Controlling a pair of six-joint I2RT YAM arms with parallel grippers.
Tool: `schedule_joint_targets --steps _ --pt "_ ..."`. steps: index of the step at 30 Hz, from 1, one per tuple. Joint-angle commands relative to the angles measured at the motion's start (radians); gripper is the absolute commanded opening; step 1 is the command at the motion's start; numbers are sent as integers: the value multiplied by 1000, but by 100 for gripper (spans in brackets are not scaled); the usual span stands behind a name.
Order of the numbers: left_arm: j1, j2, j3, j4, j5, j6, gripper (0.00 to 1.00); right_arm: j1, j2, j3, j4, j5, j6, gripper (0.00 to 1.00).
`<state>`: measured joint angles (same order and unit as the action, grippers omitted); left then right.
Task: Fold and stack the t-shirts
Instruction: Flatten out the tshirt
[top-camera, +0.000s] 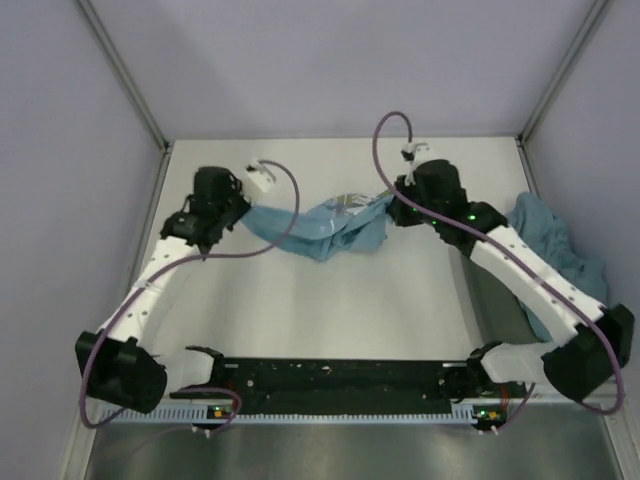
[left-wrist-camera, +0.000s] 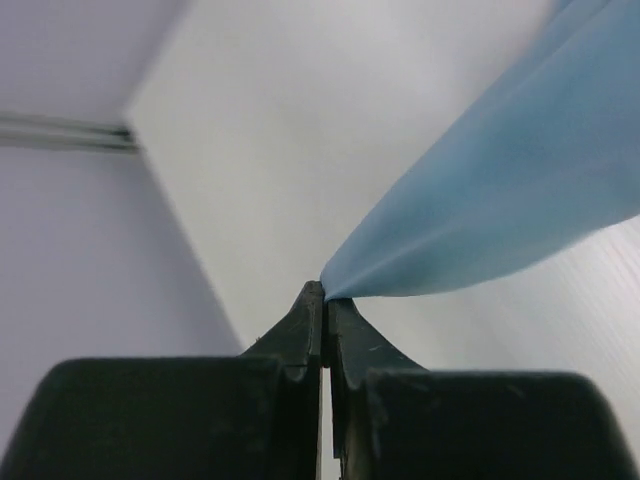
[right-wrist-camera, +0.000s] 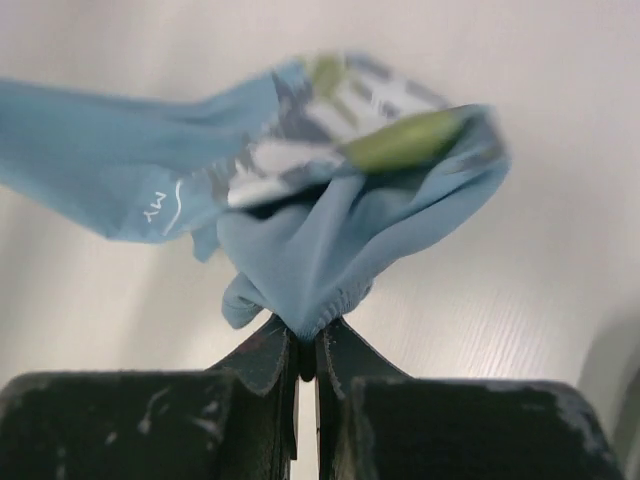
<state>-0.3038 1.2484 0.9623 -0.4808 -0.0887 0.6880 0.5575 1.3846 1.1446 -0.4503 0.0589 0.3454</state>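
Top external shows the counter (top-camera: 330, 320) with a heap of t-shirts (top-camera: 560, 245) at its right edge, and one t-shirt (top-camera: 330, 228) stretched across its far half. My left gripper (left-wrist-camera: 325, 300) pinches one corner and my right gripper (right-wrist-camera: 305, 335) a bunched edge, likely to spread it for folding.

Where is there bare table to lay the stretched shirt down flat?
Widest free patch: the white table between the held t-shirt and the arm bases. A narrower bare strip runs behind the shirt to the back wall. The right edge is crowded, with heaped t-shirts beside the right arm.
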Motion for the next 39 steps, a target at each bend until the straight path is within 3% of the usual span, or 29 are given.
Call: schedule_joint_targets --steps 1,8,11,15,20,26,28,30,33,37,39 --pt "126 -147 343 -172 -48 -107 0 -8 -284 165 -151 33 -146 0" --pt "178 -257 596 -375 -66 -62 0 -7 -515 293 -229 -56 -197 0" --pt "178 -277 595 -429 -30 -91 0 -8 -545 256 -231 -97 -184 0" --pt "178 -293 497 -388 -35 -108 0 -8 -524 170 -249 42 -194 0" --pt "178 -270 392 -322 -17 -111 0 -65 -360 150 -231 91 -235 0" --pt "178 -224 247 -240 162 -134 0 -139 32 240 -154 124 -332 0" --pt "177 -210 201 -216 182 -150 0 -163 179 317 -168 139 -312 43" --pt "177 -201 159 -194 185 -160 0 -188 304 420 -258 192 -258 59" --pt "177 -201 121 -177 194 -166 0 -185 337 428 -321 217 -172 66" --pt "177 -184 102 -179 201 -173 0 -118 174 174 -193 154 -111 64" --pt "177 -173 99 -174 195 -177 0 -68 99 34 -127 137 -100 58"
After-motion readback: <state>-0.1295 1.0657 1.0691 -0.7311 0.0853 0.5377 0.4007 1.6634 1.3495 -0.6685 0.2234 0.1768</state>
